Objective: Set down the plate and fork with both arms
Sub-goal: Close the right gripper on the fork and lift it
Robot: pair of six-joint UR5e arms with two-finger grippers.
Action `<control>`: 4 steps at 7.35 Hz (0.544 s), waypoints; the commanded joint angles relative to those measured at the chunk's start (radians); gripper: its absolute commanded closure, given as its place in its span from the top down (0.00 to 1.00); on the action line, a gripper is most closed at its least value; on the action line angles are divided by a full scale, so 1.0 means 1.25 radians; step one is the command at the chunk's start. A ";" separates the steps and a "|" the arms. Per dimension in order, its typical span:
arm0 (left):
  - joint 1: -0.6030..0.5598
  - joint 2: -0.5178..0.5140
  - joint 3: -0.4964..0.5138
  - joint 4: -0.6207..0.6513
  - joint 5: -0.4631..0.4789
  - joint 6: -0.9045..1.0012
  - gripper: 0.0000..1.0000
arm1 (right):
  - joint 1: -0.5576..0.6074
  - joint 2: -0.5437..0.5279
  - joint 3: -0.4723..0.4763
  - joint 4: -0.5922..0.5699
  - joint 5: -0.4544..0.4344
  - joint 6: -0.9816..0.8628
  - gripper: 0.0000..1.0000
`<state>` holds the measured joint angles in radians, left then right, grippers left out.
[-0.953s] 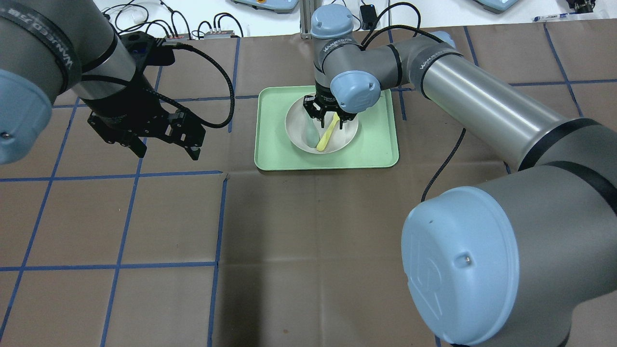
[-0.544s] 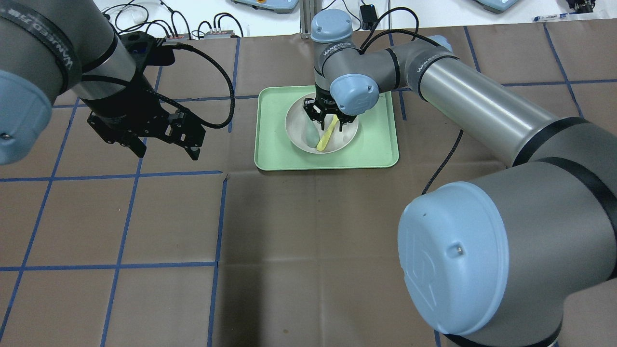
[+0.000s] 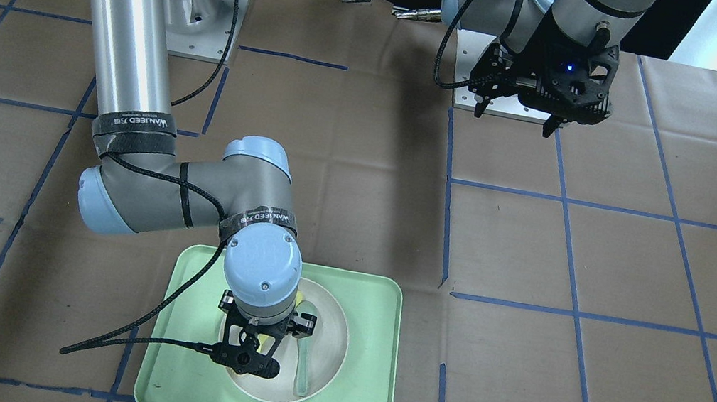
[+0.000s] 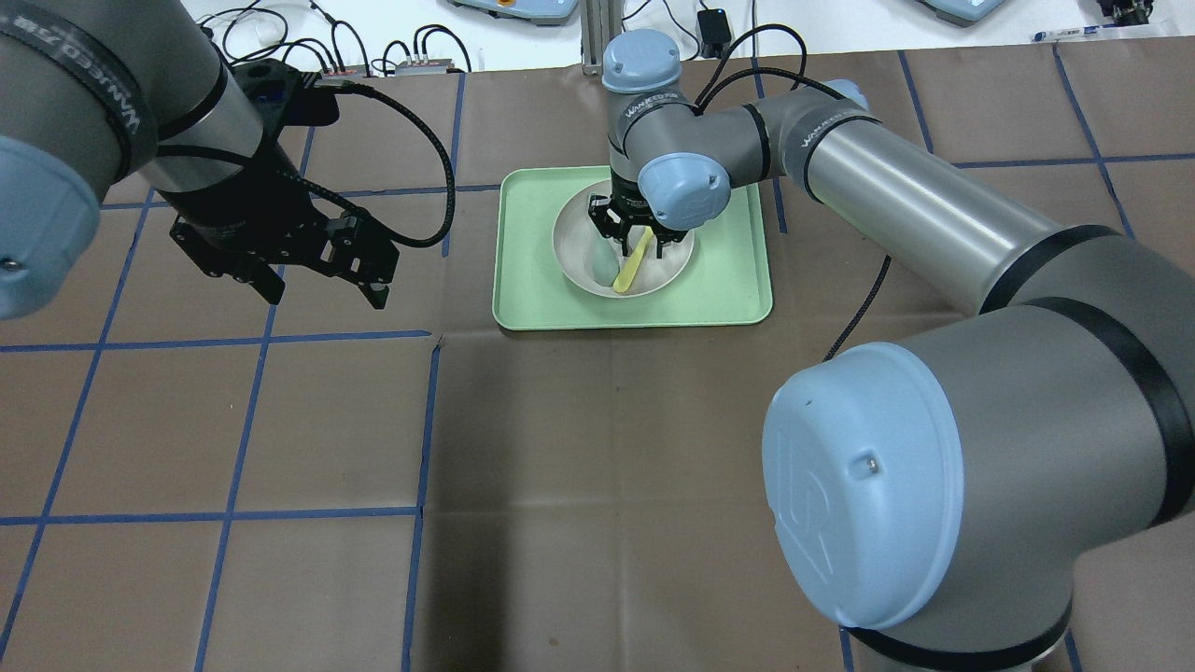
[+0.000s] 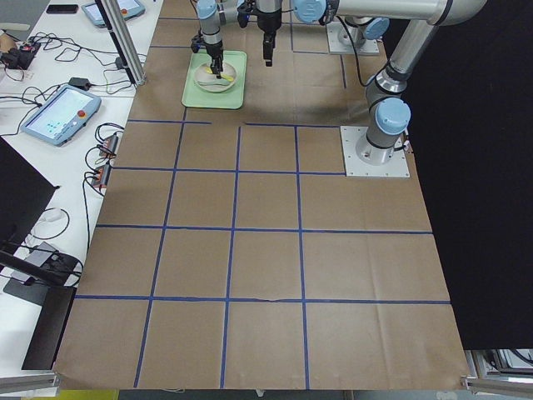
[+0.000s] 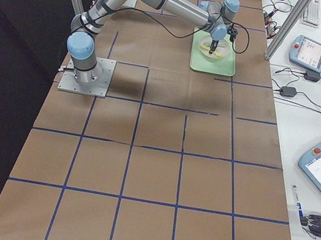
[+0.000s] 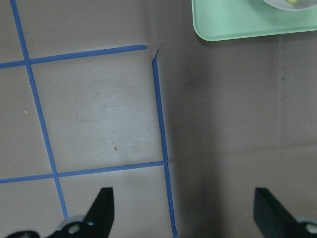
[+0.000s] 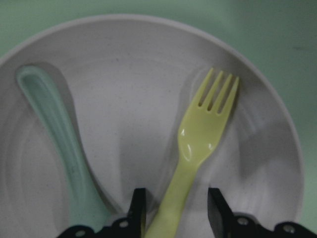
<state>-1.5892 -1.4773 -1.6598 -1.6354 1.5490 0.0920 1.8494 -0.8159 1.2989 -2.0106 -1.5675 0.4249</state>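
Observation:
The off-white plate [image 4: 668,267] sits in the mint-green tray [image 4: 728,280]. The pale-yellow fork [image 4: 633,262] and a grey-green spoon [image 4: 597,263] lie in it. My right gripper [image 4: 635,239] is low over the plate and open. In the right wrist view its fingers [image 8: 137,208] straddle the handle of the fork [image 8: 198,148], with small gaps on both sides. The spoon [image 8: 59,144] lies to the left on the plate [image 8: 129,99]. My left gripper [image 4: 327,297] hangs open and empty above the table, left of the tray, and it also shows in the left wrist view [image 7: 183,213].
The table is brown paper with a blue tape grid. A corner of the tray [image 7: 237,20] shows in the left wrist view. Cables and teach pendants [image 6: 309,50] lie past the table's far edge. The arm bases [image 5: 375,150] stand on the robot's side.
My right arm has sunk toward the plate, bringing the open gripper down around the fork's handle. The fork, spoon and plate have not moved. The left arm is still.

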 commanded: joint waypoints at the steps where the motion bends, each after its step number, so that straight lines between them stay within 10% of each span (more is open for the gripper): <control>1: 0.000 0.000 0.000 0.000 0.000 0.000 1.00 | -0.001 0.006 0.000 0.000 -0.005 0.000 0.52; 4: 0.001 -0.002 0.000 0.003 -0.001 0.000 1.00 | -0.001 0.004 -0.003 0.000 -0.003 0.000 0.25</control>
<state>-1.5890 -1.4795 -1.6598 -1.6329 1.5480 0.0920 1.8486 -0.8093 1.2972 -2.0110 -1.5701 0.4243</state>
